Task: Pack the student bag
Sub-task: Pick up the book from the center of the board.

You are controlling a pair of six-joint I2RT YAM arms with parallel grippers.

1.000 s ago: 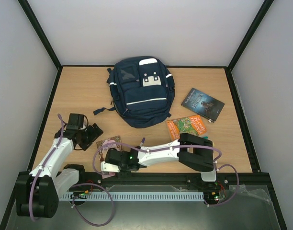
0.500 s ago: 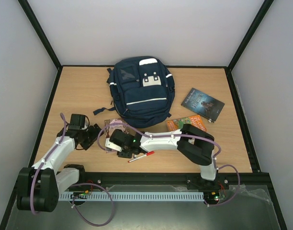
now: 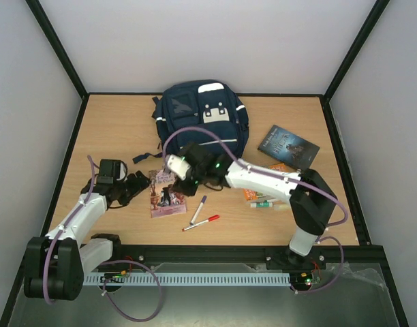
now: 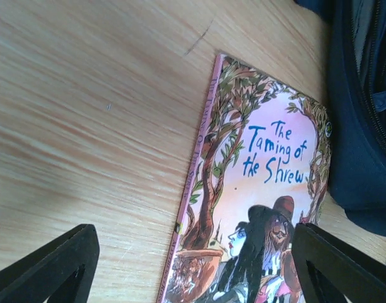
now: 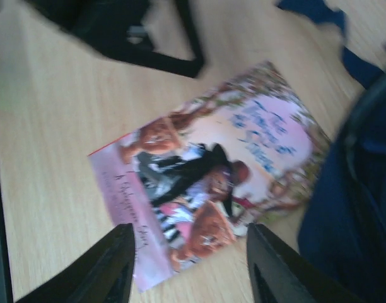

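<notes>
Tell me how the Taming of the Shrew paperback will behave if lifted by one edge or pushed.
The paperback looks thin with a narrow spine, so it would probably sag and feel light. Lying flat on the table, it likely slides rather than tips or rolls when pushed.

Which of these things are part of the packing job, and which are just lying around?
Likely for the job: student bag, pink book, dark book, orange book, red pen, white pen.
Just there: wooden table, grey walls.

Bright, even overhead light; soft shadows; right wrist view motion-blurred
</notes>
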